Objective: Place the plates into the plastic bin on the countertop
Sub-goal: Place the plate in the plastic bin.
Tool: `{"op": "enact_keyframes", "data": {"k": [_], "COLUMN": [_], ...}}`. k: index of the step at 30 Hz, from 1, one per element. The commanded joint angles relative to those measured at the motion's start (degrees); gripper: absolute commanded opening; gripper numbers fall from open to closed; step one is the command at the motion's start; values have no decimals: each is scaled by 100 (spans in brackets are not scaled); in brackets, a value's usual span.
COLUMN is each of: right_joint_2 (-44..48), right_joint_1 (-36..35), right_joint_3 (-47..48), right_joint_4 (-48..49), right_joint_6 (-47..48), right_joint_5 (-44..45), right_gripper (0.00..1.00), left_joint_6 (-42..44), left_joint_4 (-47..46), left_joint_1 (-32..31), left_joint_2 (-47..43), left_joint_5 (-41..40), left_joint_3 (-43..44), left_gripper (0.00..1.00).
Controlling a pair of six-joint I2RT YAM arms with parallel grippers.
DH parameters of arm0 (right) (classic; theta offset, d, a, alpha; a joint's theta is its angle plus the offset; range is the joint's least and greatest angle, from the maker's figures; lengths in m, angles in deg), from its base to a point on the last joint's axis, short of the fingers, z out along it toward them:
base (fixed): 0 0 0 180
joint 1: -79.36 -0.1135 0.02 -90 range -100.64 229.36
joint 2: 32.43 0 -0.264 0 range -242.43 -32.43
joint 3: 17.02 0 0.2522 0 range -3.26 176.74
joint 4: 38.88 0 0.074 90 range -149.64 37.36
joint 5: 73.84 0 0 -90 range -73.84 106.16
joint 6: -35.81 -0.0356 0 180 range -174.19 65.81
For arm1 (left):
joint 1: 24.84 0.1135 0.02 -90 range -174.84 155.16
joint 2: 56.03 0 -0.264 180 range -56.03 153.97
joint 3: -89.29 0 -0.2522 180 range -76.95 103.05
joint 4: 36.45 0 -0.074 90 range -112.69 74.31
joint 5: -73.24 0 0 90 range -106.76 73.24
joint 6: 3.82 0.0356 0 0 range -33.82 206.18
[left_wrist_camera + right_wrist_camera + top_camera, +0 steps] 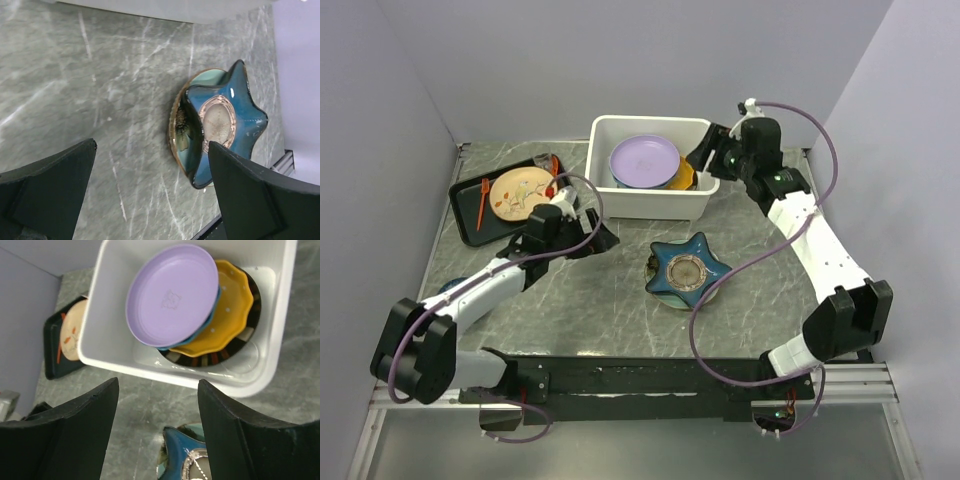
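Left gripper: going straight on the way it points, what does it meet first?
Likely bare countertop ahead of the left gripper; the navy star-shaped plate sits off to one side, though depth is unclear.

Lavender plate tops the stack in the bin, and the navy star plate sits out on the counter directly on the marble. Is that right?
Not quite. The navy star plate isn't directly on the countertop; it rests on a pale green plate, as the left wrist view shows. The lavender plate does top the stack in the plastic bin.
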Motion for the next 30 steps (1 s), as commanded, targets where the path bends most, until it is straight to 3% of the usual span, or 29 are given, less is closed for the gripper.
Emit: {"op": "enact_keyframes", "data": {"k": [1,12,16,22,30], "right_joint_2": [421,1011,1019,1098,1081], "right_joint_1": [-18,-18,-18,-18,17], "right_joint_3": [-504,-1657,-1929,-2141,-2167], "right_joint_4": [14,216,225,251,216], "right_joint_6": [126,64,99,152,249], "right_joint_5": [262,183,139,95,7], "right_gripper": [71,70,70,70,70], "left_joint_6": [72,169,169,169,257], "left_joint_4": [-455,-122,-95,-227,-271], "left_joint_1": [-166,-755,-948,-1185,-1501], "left_joint_2": [246,748,836,1090,1661], "left_joint_5": [289,289,307,448,439], "left_joint_3": [339,735,779,832,1174], "left_gripper": [99,94,79,65,61]}}
